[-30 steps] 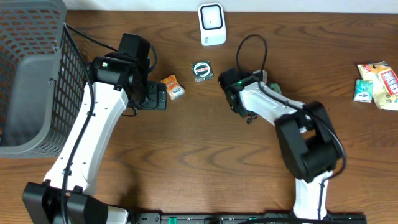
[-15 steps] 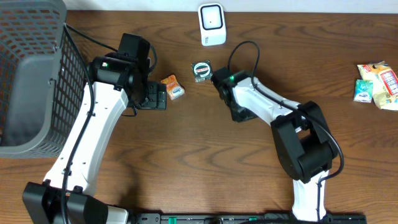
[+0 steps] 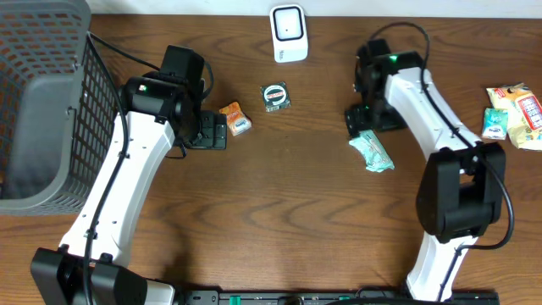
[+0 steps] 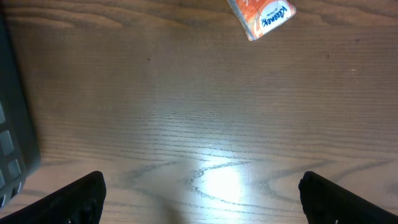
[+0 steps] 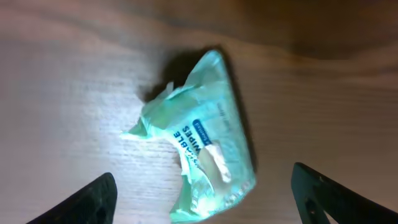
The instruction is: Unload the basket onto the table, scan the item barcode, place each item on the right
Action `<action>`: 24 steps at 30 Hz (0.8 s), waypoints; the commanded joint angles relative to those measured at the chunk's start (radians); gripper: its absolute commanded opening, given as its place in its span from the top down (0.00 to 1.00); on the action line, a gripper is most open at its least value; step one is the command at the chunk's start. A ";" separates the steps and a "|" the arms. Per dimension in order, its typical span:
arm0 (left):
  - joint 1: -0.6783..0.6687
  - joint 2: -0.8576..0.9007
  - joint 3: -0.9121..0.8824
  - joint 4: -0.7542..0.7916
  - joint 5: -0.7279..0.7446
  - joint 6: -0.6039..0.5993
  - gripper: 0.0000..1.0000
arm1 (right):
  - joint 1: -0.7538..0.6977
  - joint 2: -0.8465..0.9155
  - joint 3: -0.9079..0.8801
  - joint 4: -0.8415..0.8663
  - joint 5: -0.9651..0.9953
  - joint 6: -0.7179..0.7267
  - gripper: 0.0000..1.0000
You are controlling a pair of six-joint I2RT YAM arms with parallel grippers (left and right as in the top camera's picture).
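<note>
The basket [image 3: 42, 102] is parked at the table's [image 3: 279, 220] far left, and the scanner [image 3: 289, 33] is set at the back edge, about mid-table. A square packet [image 3: 275, 95] is laid just in front of the scanner, with a small pack [image 3: 235, 119] to its left. The wipes [image 3: 371, 152] are left flat further right, and a pile of snacks [image 3: 523, 114] is tucked at the right edge.

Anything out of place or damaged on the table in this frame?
The green wipes packet is crumpled and lies skewed on the table under the right gripper, whose jaws stand open, not gripping it.
</note>
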 commanded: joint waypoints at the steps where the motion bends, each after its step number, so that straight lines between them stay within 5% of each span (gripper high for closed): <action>1: 0.000 0.003 -0.003 -0.003 -0.005 -0.005 0.02 | -0.024 0.002 -0.082 0.046 -0.138 -0.193 0.16; 3: 0.000 0.003 -0.003 -0.003 -0.005 -0.005 0.02 | -0.030 0.002 -0.134 0.110 -0.145 -0.195 0.18; 12: 0.000 0.003 -0.003 -0.003 -0.005 -0.005 0.02 | -0.029 0.002 -0.277 0.262 -0.145 -0.170 0.62; 22: 0.000 0.003 -0.003 -0.003 -0.005 -0.005 0.02 | -0.002 0.001 -0.187 0.195 -0.191 -0.005 0.99; 24: 0.000 0.003 -0.003 -0.003 -0.005 -0.005 0.02 | 0.016 0.001 -0.094 0.160 -0.191 0.089 0.99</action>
